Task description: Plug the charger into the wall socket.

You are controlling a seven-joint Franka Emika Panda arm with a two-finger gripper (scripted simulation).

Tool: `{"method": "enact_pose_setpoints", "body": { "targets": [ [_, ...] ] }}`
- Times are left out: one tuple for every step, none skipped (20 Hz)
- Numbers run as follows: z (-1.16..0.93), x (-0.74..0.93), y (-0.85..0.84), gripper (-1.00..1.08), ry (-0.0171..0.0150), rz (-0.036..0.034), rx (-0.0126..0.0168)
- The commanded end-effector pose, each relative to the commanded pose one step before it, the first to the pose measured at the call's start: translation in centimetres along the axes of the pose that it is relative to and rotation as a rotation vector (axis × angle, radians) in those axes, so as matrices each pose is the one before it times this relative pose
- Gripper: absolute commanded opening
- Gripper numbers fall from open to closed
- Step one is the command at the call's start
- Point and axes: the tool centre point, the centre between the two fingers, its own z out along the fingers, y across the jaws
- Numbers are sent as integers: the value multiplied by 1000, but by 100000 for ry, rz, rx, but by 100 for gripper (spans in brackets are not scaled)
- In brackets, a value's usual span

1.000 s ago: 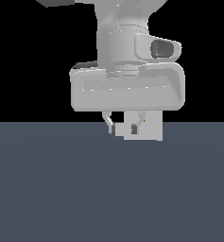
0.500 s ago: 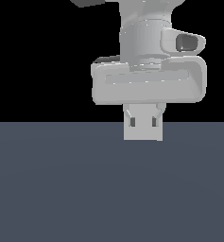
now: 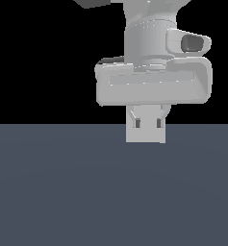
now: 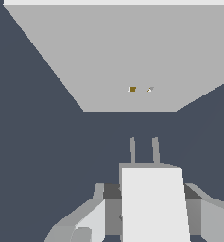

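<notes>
In the wrist view my gripper (image 4: 151,210) is shut on the charger (image 4: 153,203), an off-white block with two grey prongs (image 4: 144,150) on its front end. The prongs point at the wall socket (image 4: 108,56), a flat light-grey plate with two tiny holes (image 4: 132,89). The prongs line up roughly with the holes, with a gap between them and the plate. In the exterior view the gripper (image 3: 147,123) hangs under the wide hand in line with the light-grey square of the socket (image 3: 145,138). There I cannot tell the charger apart from it.
A dark grey-blue floor (image 3: 62,192) fills the lower half of the exterior view, with a black background above it. The white arm and wrist camera housing (image 3: 195,44) rise above the hand.
The hand has moved toward the exterior view's right, now centred over the light-grey square. The grip stays shut.
</notes>
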Motion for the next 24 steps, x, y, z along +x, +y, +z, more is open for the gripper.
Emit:
{"method": "enact_pose_setpoints", "body": {
  "targets": [
    [39, 226, -3, -100, 29, -5, -3],
    [37, 162, -1, -100, 0, 0, 0],
    [45, 199, 0, -100, 0, 0, 0],
    [53, 235, 0, -100, 0, 0, 0],
    [61, 271, 0, -100, 0, 0, 0],
    [69, 306, 0, -100, 0, 0, 0],
    [77, 341, 1, -100, 0, 0, 0],
    [84, 376, 1, -100, 0, 0, 0],
    [92, 409, 1, -100, 0, 0, 0],
    [90, 400, 1, -100, 0, 0, 0],
    [81, 363, 1, -100, 0, 0, 0],
    [73, 325, 1, -100, 0, 0, 0],
    [64, 288, 1, -100, 0, 0, 0],
    [56, 252, 1, -100, 0, 0, 0],
    [48, 216, 1, -100, 0, 0, 0],
    [40, 181, 1, -100, 0, 0, 0],
    [32, 146, 1, -100, 0, 0, 0],
    [24, 111, 1, -100, 0, 0, 0],
    [16, 76, 1, -100, 0, 0, 0],
    [9, 41, 1, -100, 0, 0, 0],
    [4, 4, -42, -100, -7, -67, 13],
    [-7, -28, 1, -100, 0, 0, 0],
    [-10, -43, 1, -100, 0, 0, 0],
    [-4, -16, 0, -100, 0, 0, 0]
  ]
}}
